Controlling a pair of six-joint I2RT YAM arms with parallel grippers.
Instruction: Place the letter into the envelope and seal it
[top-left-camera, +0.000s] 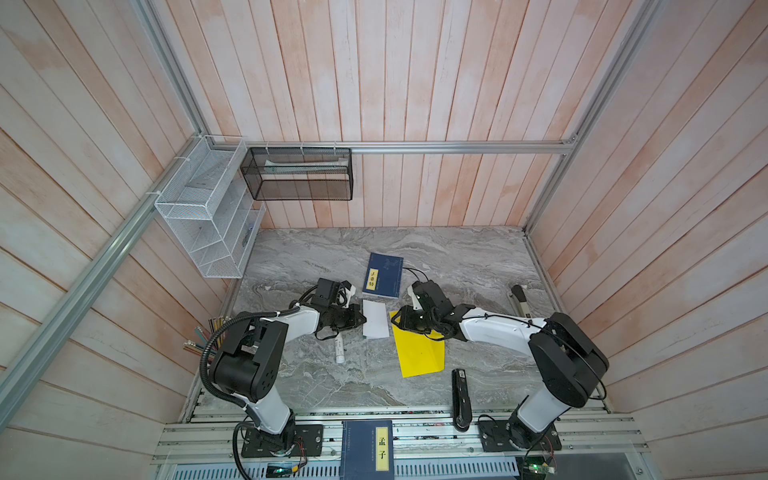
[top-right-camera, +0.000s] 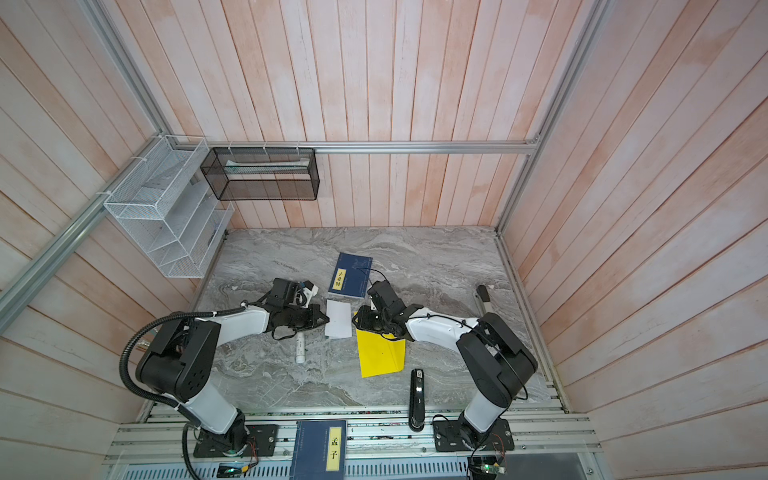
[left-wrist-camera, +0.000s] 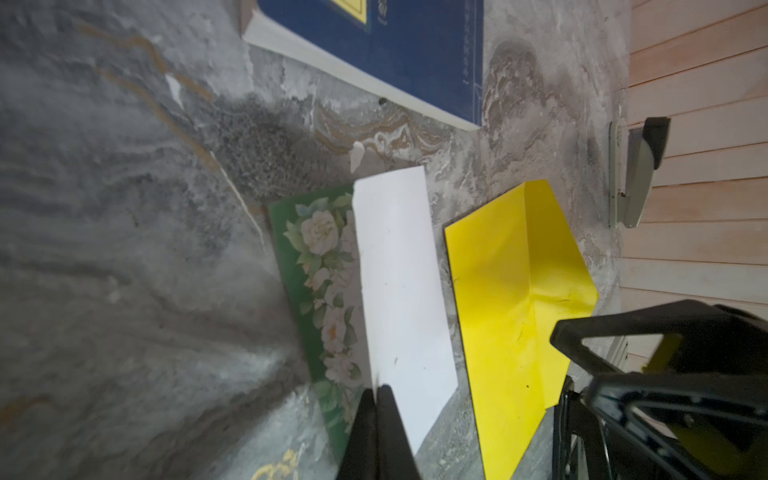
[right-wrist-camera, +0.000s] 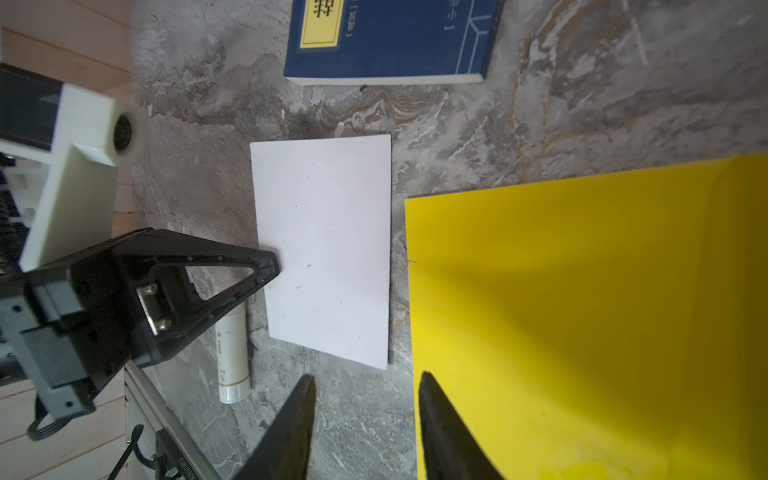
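Two grippers: both sit close to the envelope (top-left-camera: 417, 349), one on each side of the letter (top-left-camera: 376, 319).
Letter: lies flat on the marble table (top-left-camera: 457, 257), just beside the envelope's left long edge, white face up; the left wrist view shows a green floral underside (left-wrist-camera: 316, 266) where one edge lifts off the table.
Envelope: yellow, flat on the table, long axis running from near to far in both top views, its far end under the right gripper (top-left-camera: 397, 320).
Left gripper (top-left-camera: 362, 319): jaws together, clamped on the letter's edge farthest from the envelope; both wrist views show the tips pinching the paper.
Right gripper: jaws apart, holding nothing; in the right wrist view one fingertip (right-wrist-camera: 428, 386) hangs over the envelope's edge, the other over bare table just off the letter's near edge.
Key relation: the envelope lies straight across the letter from the left gripper, so the sheet has to travel rightward toward it. The letter's long axis is roughly parallel to the envelope's. I cannot tell where the envelope's mouth is.
Nearer arm: left for the letter, right for the envelope.
Step, as I judge it: early; letter gripped, not yet inserted, flap not sealed.
Count: one letter, one envelope, two blue books (one (top-left-camera: 383, 275) just beyond the envelope's far end), one white tube (top-left-camera: 339, 350), one black device (top-left-camera: 460, 399), one stapler (top-left-camera: 519, 300).
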